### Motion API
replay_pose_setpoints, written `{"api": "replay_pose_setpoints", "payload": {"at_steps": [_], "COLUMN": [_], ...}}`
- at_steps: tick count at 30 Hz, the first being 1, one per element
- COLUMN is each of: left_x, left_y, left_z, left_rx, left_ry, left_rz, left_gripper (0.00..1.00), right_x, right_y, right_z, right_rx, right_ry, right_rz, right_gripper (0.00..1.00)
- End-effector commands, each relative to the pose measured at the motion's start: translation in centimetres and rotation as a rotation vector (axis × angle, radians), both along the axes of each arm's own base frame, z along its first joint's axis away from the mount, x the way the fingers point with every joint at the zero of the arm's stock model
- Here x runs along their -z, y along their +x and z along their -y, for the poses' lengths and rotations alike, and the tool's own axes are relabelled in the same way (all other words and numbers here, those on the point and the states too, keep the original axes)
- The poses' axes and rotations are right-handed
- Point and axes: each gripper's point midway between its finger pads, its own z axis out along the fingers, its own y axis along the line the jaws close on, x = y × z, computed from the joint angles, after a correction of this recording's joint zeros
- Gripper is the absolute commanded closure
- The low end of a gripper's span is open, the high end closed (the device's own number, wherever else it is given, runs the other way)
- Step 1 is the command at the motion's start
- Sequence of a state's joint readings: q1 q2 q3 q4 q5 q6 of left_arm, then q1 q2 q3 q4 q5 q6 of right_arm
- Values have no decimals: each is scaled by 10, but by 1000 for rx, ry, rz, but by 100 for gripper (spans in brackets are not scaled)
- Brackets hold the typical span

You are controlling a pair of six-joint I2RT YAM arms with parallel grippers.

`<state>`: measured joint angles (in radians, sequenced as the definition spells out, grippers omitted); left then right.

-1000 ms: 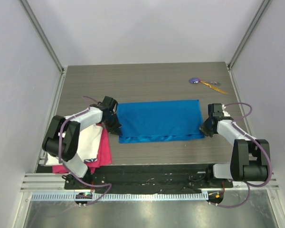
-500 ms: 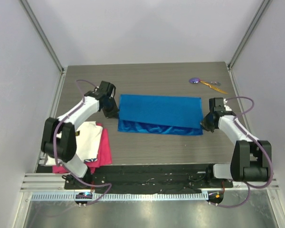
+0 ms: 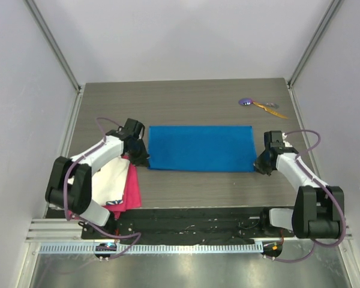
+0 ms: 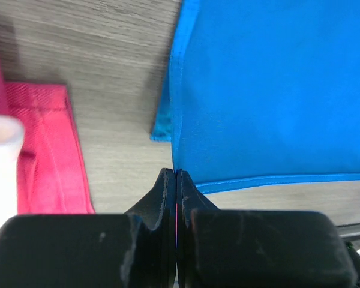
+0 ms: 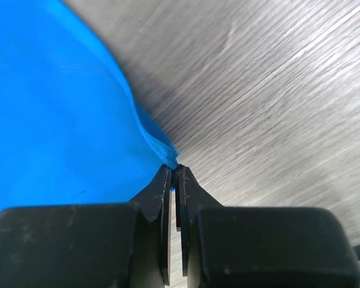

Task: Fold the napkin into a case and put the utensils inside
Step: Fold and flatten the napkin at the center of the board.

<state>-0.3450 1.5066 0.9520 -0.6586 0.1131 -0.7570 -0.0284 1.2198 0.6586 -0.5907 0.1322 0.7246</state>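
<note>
The bright blue napkin point(image 3: 201, 148) is spread as a wide rectangle, its near edge held up off the table. My left gripper point(image 3: 145, 161) is at its near left corner. In the left wrist view the jaws point(image 4: 177, 173) are pressed together right where the napkin's point(image 4: 270, 90) hemmed corner meets them. My right gripper point(image 3: 257, 167) is at the near right corner, and the right wrist view shows its tips point(image 5: 174, 168) pinching layered blue edges of the napkin point(image 5: 48, 120). The utensils lie at the far right: one with a purple head point(image 3: 246, 102), one orange-yellow point(image 3: 270, 109).
A white cloth point(image 3: 111, 177) on a pink cloth point(image 3: 132, 189) lies at the near left, under the left arm; the pink cloth point(image 4: 42, 150) shows beside the left jaws. Grey walls enclose the table on three sides.
Both grippers carried the napkin's near edge away from the bases, then back and down. The shiny fold along the near edge is gone and the napkin now looks slightly narrower, its near edge still held up.
</note>
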Motion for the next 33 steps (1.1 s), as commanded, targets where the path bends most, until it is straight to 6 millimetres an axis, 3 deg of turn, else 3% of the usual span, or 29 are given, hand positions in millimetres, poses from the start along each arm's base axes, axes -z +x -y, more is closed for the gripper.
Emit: {"api": "replay_pose_setpoints", "payload": {"at_steps": [1, 5, 9, 15, 19, 27, 33], "left_x": [12, 22, 20, -12, -22, 23, 30], "left_y": [20, 22, 20, 26, 40, 45, 40], "left_z": [8, -5, -11, -8, -12, -9, -17], "left_rx": [-15, -31, -33, -34, -47, -30, -42], "left_ry": [-13, 63, 93, 62, 89, 121, 154], "left_rz": [29, 27, 35, 110, 154, 59, 61], "left_gripper": [100, 100, 100, 100, 100, 100, 100], "right_x": [13, 16, 5, -22, -38, -5, 12], "right_y": [14, 17, 19, 26, 42, 49, 42], "right_z": [4, 5, 2, 0, 1, -2, -3], "right_rx": [-11, -25, -33, -50, -50, -64, -69], "right_ry": [-21, -27, -18, -12, -19, 2, 7], "right_rz": [15, 2, 43, 100, 160, 93, 61], "right_gripper": [99, 99, 99, 99, 99, 99, 99]}}
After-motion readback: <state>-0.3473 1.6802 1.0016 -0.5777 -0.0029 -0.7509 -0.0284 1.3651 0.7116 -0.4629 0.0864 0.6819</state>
